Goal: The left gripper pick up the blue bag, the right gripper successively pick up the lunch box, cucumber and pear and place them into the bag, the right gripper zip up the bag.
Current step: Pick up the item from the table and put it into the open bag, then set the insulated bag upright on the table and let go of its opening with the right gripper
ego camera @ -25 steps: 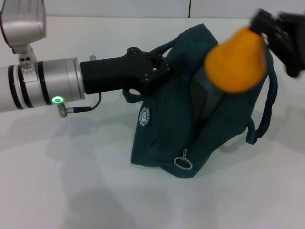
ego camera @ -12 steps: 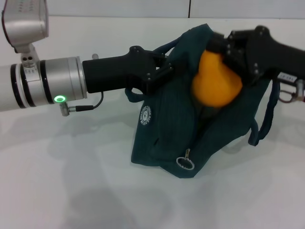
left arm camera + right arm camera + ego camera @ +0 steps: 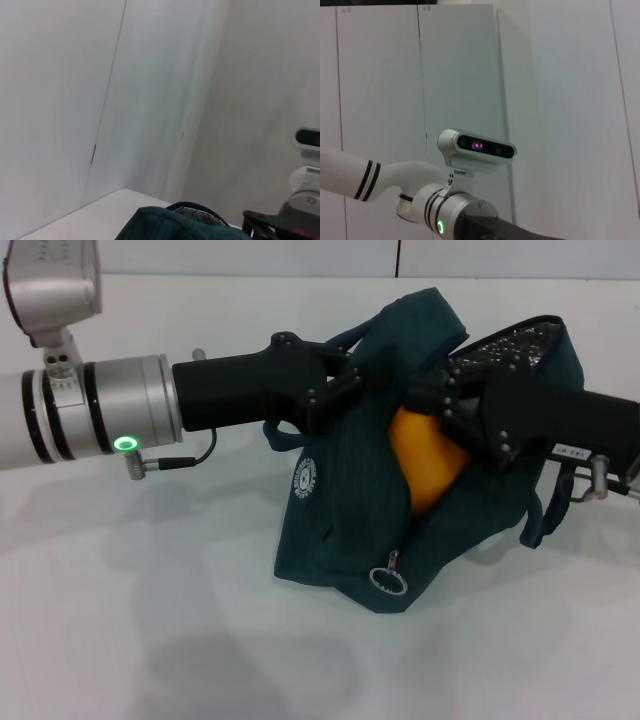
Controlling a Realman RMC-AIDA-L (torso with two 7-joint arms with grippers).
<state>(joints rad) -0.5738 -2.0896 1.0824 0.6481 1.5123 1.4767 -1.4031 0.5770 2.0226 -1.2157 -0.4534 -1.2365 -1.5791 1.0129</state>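
The pear, clamped in the right end effector, has been lowered into the blue bag, whose edge is kept clamped by the left end effector, so only release and zipping remain.

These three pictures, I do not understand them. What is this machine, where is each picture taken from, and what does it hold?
It is a robot with two arms; each ends in a black claw, the end effector. The wide picture comes from a camera on its head, looking down at a white table. The left end effector grips the upper edge of the blue bag, holding it open. The right end effector holds an orange pear inside the bag's opening. The bag's zipper ring hangs at the front. The other two pictures come from cameras on the wrists. They mostly show walls. The left wrist view catches the bag's top edge; the right wrist view shows the left arm and its wrist camera.
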